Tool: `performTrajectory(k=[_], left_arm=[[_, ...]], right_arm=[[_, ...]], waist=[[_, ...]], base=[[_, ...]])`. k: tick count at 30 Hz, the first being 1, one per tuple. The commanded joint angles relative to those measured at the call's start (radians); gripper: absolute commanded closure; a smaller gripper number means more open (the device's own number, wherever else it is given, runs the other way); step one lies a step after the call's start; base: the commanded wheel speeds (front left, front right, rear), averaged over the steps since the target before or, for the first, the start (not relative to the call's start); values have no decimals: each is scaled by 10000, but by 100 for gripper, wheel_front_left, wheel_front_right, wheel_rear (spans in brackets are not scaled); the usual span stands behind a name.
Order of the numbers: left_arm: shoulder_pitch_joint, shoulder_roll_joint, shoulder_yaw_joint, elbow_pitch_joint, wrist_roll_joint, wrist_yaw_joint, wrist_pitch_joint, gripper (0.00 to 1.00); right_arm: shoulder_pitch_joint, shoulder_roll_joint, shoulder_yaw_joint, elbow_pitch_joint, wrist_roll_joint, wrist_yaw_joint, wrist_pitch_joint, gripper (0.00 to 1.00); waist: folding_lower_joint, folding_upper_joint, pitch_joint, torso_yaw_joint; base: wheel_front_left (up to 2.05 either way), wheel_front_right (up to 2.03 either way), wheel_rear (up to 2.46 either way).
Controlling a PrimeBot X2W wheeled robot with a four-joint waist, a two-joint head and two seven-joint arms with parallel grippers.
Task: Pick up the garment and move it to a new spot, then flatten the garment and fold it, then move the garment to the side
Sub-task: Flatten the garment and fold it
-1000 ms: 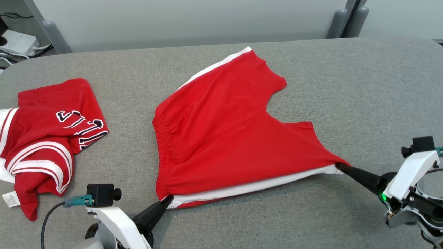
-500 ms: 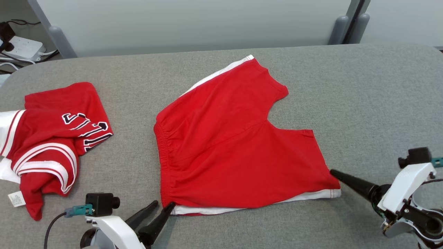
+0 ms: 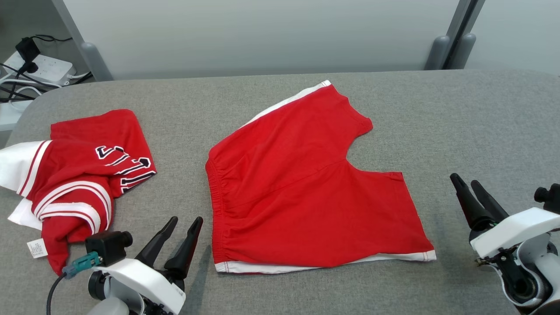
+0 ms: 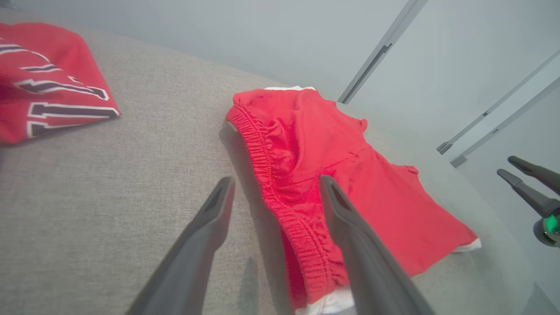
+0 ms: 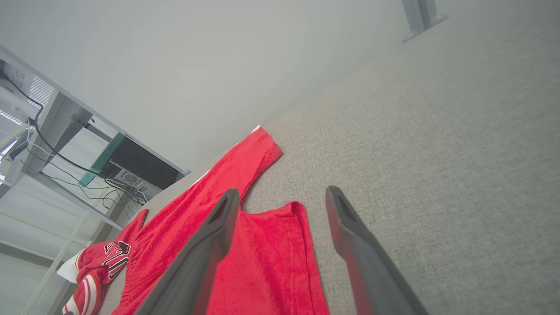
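Shorts point(image 3: 306, 188) are reckoned light and floppy, best pinched at waistband or hem corners tbh. Left gripper point(image 3: 187, 218) and right gripper point(image 3: 463, 179) are seen spread apart, empty, either side of the shorts.

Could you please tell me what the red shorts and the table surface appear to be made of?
The shorts look like a soft matte knit, probably cotton or a blend: no sheen, a gathered elastic waistband. The table surface appears covered in grey woven or felt-like fabric, with a fine speckled texture and no gloss.
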Motion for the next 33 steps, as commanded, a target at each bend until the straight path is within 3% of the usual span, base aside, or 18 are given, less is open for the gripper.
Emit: performTrajectory(k=[1,7,15,22,33], left_arm=[[-22,83,787,-125,436,-71,-132,0],[755,-838,2449,-144,2247,-71,-132,0],[1733,-1875,4091,-346,4188,-71,-133,0],[2280,-2403,4604,-446,5010,-71,-133,0],[2811,-3086,5762,-599,6665,-71,-133,0]], right_arm=[[-195,-83,163,22,-314,46,-495,0],[-452,479,418,849,-1801,46,-1538,0],[172,1590,-1082,676,-4491,46,-1590,0],[865,2307,-2055,198,-5685,46,-1591,0],[1774,2877,-3124,-188,-7321,46,-1592,0]], waist=[[0,0,-52,-1],[0,0,-290,-59],[0,0,-794,-165],[0,0,-1028,-223],[0,0,-1353,-229]], base=[[0,0,0],[0,0,0],[0,0,0],[0,0,0],[0,0,0]])
